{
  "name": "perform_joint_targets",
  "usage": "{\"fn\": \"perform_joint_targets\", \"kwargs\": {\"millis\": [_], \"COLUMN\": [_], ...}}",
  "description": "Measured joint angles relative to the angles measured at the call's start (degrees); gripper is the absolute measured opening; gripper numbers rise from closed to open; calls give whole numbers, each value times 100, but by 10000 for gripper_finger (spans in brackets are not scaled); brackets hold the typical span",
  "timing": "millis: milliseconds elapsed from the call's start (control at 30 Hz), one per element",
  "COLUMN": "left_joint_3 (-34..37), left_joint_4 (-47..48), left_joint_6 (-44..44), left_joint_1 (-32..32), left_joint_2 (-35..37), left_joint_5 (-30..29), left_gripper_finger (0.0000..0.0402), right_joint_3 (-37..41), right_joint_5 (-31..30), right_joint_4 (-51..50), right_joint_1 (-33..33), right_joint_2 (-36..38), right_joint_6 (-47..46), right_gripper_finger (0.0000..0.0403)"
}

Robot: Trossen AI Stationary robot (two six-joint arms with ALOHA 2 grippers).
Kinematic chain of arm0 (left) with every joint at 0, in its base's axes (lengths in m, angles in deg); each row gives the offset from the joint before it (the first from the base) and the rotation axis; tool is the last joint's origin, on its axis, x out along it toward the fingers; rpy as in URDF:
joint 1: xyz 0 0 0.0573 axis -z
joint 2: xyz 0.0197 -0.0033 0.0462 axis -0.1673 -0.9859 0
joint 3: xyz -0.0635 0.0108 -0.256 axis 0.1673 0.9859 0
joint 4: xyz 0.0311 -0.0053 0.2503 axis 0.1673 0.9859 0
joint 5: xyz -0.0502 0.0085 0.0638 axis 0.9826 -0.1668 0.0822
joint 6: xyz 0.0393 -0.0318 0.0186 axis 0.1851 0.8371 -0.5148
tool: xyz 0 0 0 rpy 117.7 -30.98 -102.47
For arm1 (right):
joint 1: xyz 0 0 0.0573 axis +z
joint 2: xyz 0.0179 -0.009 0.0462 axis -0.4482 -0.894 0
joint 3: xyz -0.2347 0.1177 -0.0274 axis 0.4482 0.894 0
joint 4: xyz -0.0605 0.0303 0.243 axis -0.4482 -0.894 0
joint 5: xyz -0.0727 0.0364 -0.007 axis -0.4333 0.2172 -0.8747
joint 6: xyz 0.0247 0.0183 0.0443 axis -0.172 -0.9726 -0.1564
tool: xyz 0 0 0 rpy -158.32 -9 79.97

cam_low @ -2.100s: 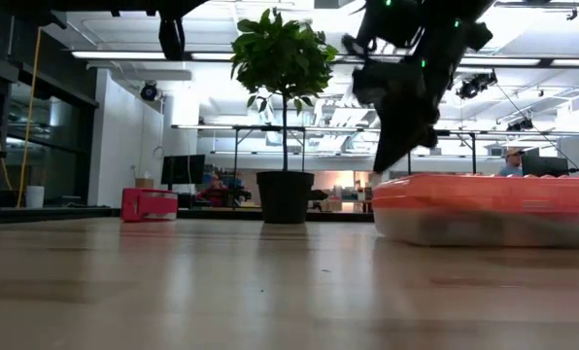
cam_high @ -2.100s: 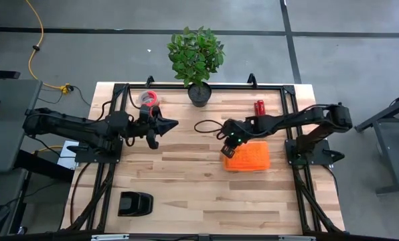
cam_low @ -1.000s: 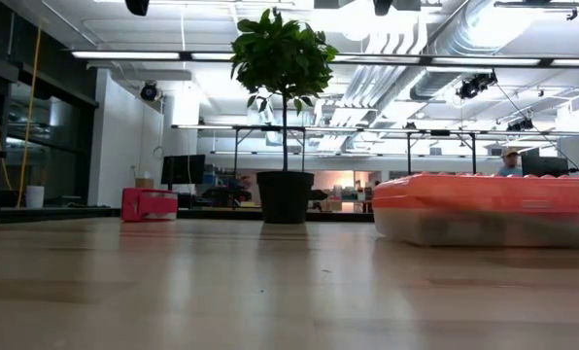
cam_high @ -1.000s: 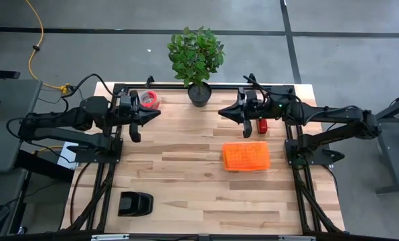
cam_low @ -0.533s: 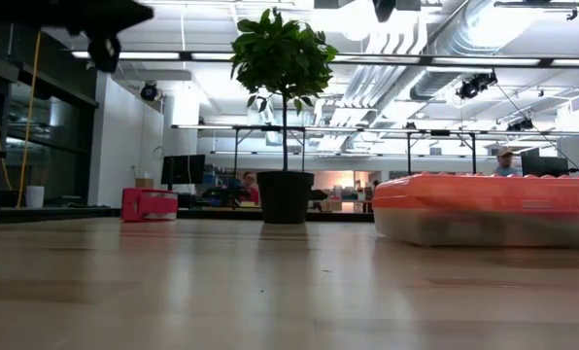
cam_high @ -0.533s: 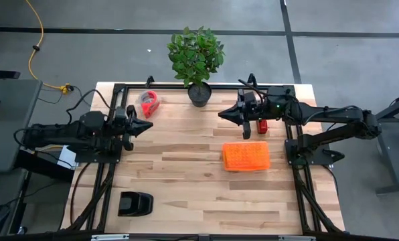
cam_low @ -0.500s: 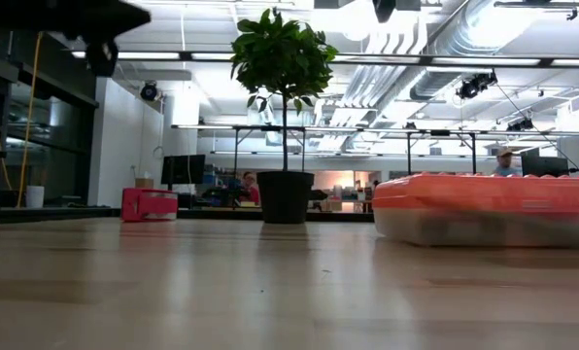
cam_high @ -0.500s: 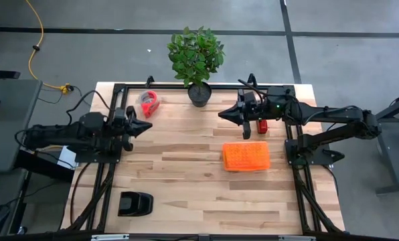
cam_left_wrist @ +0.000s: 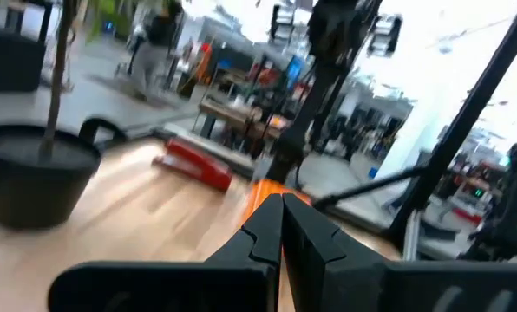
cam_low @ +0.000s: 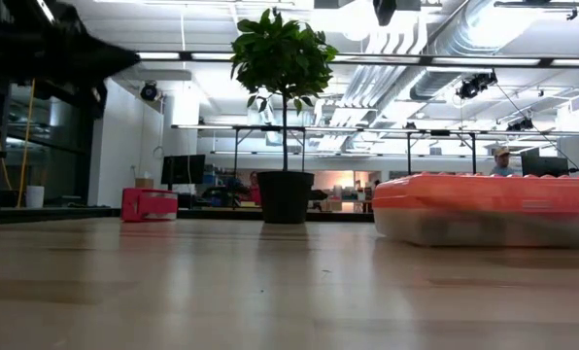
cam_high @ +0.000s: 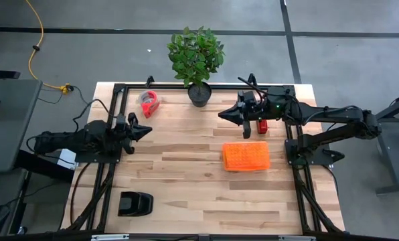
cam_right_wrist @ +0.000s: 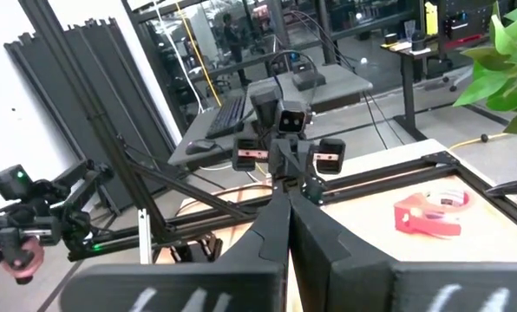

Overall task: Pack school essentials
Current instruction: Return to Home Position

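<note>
A black object sits at the near left of the counter, well apart from everything else. Farther in, right of centre, the orange box lies flat with its lid down. In the low view its lower wall is cloudy and only dim shapes show through, so its contents cannot be made out. Nothing touches the box, and nothing lies between it and either arm.

The left arm reaches in nearly level from the counter's left side. Its gripper points towards the middle, with the fingers pressed together on nothing. The box lies well to its right and a little nearer.

The right arm is folded along the far right and held high. Its gripper points left, just beyond the box's far edge, with the fingers together and empty. A red stapler shows partly under this arm's wrist, near the box's far right corner.

Farther back, a red tape roll lies beyond the left gripper. A potted plant stands at the far edge, between the two grippers. In the room behind, a person shows far off.
</note>
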Motion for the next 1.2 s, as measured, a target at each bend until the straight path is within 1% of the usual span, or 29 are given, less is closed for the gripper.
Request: {"fn": "perform_joint_targets", "kwargs": {"millis": [133,267,400,467,533,633,667,767,967,1067,1200], "left_joint_3": [282,275,275,275,275,275,275,275,275,275,275], "left_joint_4": [76,111,102,109,103,101,100,102,102,102,100], "left_joint_6": [-36,-9,22,229,345,297,297,328,339,339,339], "left_joint_1": [0,0,0,0,0,0,0,-2,-2,-2,-2], "left_joint_2": [38,-66,-101,-128,-130,-134,-134,-134,-134,-134,-134], "left_joint_5": [63,350,388,387,398,414,413,413,411,411,411], "left_gripper_finger": [0,0,0,0,0,0,0,0,0,0,0], "right_joint_3": [0,2,2,2,4,55,158,792,2707,3337,3888], "right_joint_5": [2,88,188,247,292,289,289,240,-426,-776,-1145], "right_joint_4": [-22,-40,-118,-212,-531,-1050,-1067,-688,770,855,805], "right_joint_1": [13,13,15,13,13,13,13,9,119,405,845], "right_joint_2": [0,0,12,34,140,389,515,1055,2515,3240,4091], "right_joint_6": [4,-32,-135,-175,-141,11,50,50,-504,-716,-732], "right_gripper_finger": [0,0,0,0,0,0,0,0,0,0,0]}}
